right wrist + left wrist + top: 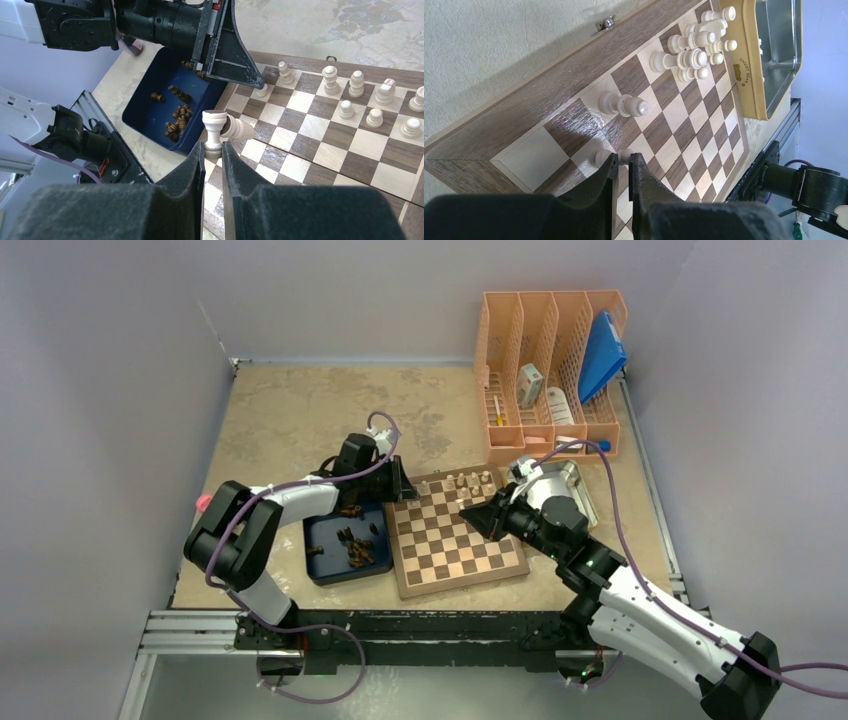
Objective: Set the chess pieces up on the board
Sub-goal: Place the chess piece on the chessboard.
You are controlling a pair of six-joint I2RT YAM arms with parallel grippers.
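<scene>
On the worktop (300,410): the board (455,540) lies flat, with the blue tray (335,568) just beside its left edge and the yellow-rimmed tray (749,75) at its right far corner.
Left tool (624,161): closed on the head of a pale pawn (603,157), which stands on a square near a far corner of the board.
Right tool (213,147): gripping the base of a pale piece with a flared top (215,122), held upright over the board's middle.
Second pale piece (240,129): tilted, touching the held one; I cannot tell if it is gripped too.
Other pale pieces (356,82): upright on the far rows.
Dark pieces (177,117): heaped in the blue tray.
</scene>
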